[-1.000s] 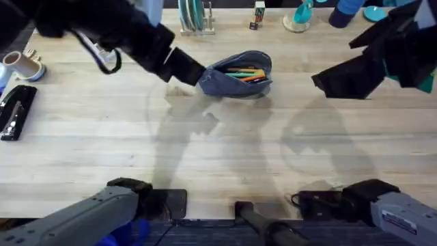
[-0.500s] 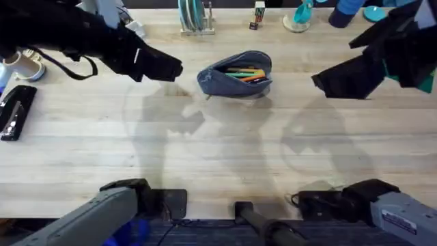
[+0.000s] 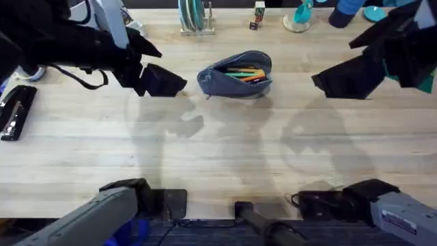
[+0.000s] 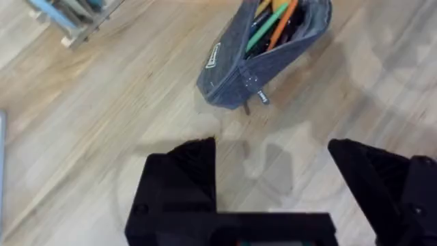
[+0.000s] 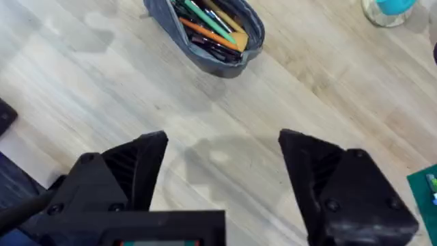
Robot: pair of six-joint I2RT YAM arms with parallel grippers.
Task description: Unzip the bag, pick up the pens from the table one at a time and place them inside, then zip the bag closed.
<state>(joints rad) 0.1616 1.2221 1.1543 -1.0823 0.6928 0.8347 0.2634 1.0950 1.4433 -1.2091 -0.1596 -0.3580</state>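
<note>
The left gripper (image 4: 273, 188) hangs with its black fingers (image 4: 181, 178) spread wide and nothing between them, just off the near end of the pencil pouch (image 4: 266, 51). From above, that left gripper (image 3: 160, 80) sits at about nine o'clock from the pouch (image 3: 235, 75), near but not touching. The right gripper (image 5: 222, 181) is likewise spread and empty, standing well apart at about three o'clock from the pouch (image 5: 205, 34).

The pouch lies on the wooden table (image 3: 218, 150), its zipper open, with orange and green pens (image 3: 244, 72) lying lengthwise inside. A small dark pull tab (image 4: 261, 97) dangles at the end nearest the left gripper.

I would judge the fabric soft and light: it will slump and slide if tugged one-handed. The sensible hold looks like one gripper pinching the fabric end to anchor it, the other nipping the pull tab, which is small and may slip. A black stapler (image 3: 13, 113) lies far off at nine o'clock.
</note>
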